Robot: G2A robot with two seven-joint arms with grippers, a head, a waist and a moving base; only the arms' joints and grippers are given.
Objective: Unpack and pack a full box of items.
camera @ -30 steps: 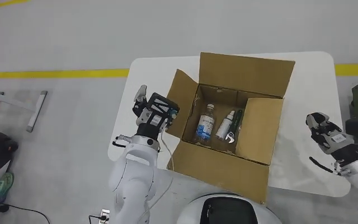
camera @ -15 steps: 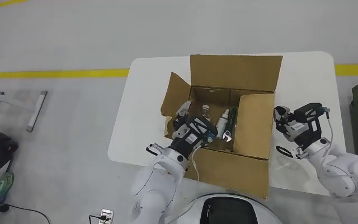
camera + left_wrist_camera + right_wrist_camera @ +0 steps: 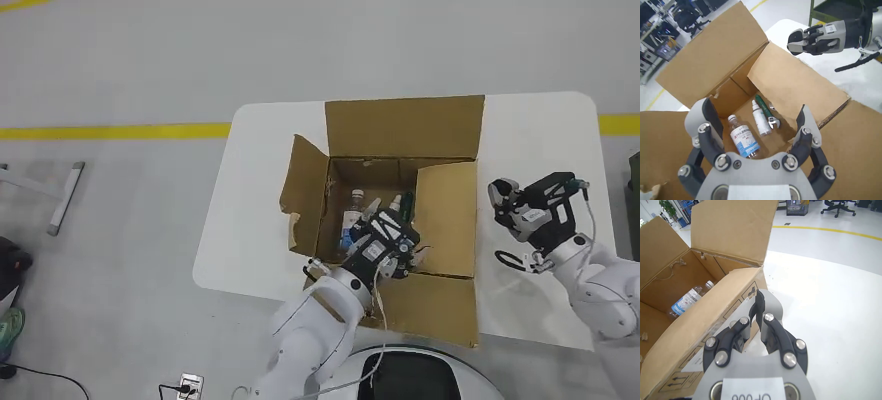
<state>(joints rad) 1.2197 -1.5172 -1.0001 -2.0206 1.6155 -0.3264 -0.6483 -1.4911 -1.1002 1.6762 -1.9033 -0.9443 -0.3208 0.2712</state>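
Observation:
An open cardboard box (image 3: 405, 125) stands in the middle of the white table (image 3: 265, 180). On its floor lie a clear bottle with a blue label (image 3: 745, 136), a small white spray bottle (image 3: 761, 121) and a green-handled wrench (image 3: 766, 113). My left gripper (image 3: 755, 117) hangs open above the box's inside, over the bottle, holding nothing. From above, the left gripper (image 3: 388, 238) covers part of the contents, with the bottle (image 3: 352, 215) beside it. My right gripper (image 3: 759, 300) is shut and empty, just outside the box's right flap (image 3: 715, 313). From above, the right gripper (image 3: 503, 200) sits close to that flap.
The right box flap leans inward, the others stand up or lean outward; the tall back flap (image 3: 715, 56) rises behind the contents. Bare table lies to the right of the box (image 3: 819, 294) and along its left side. A yellow floor line (image 3: 110, 130) runs behind the table.
My left arm swung from the table left of the box to above its inside. My right arm came in from the table's right edge to the right flap. The box shifted a little left.

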